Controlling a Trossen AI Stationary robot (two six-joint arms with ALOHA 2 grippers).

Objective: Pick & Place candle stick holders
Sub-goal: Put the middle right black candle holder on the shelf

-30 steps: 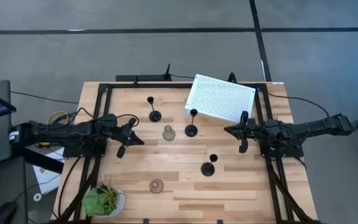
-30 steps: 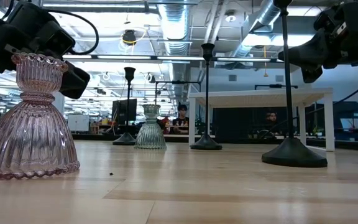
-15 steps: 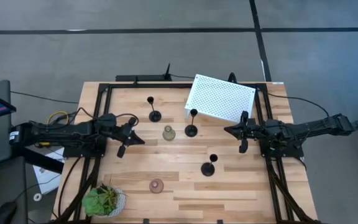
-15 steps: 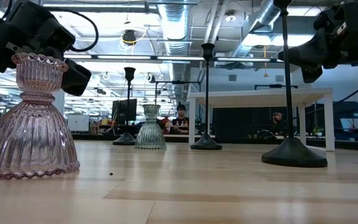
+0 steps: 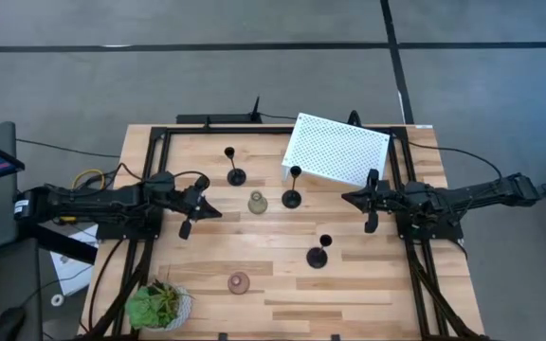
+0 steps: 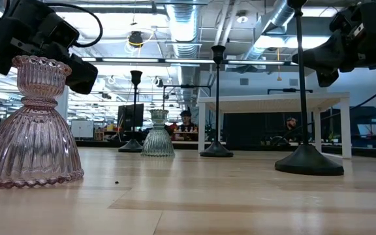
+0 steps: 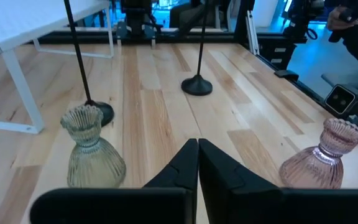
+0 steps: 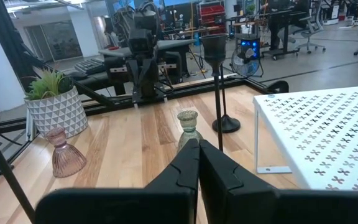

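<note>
Three tall black candle stick holders stand on their round bases on the wooden table (image 5: pixel 273 313): one far left (image 5: pixel 236 175), one mid-table (image 5: pixel 292 197), one nearer (image 5: pixel 318 256). A squat grey-green holder (image 5: pixel 257 203) stands between them, and a pinkish one (image 5: pixel 239 282) stands near the front edge. My left gripper (image 5: pixel 214 212) hovers shut, level, left of the grey-green holder (image 7: pixel 92 152). My right gripper (image 5: pixel 347 198) hovers shut at the table's right, pointing at the holders (image 8: pixel 188 127). Neither touches anything.
A white perforated stand (image 5: pixel 336 150) sits at the far right of the table. A small green potted plant (image 5: pixel 159 305) stands at the near left corner. Black frame rails (image 5: pixel 154 189) run along the table's edges. Bare wood lies between the holders.
My left gripper has tipped slightly at the wrist while staying in place, still shut. No holder has moved.
</note>
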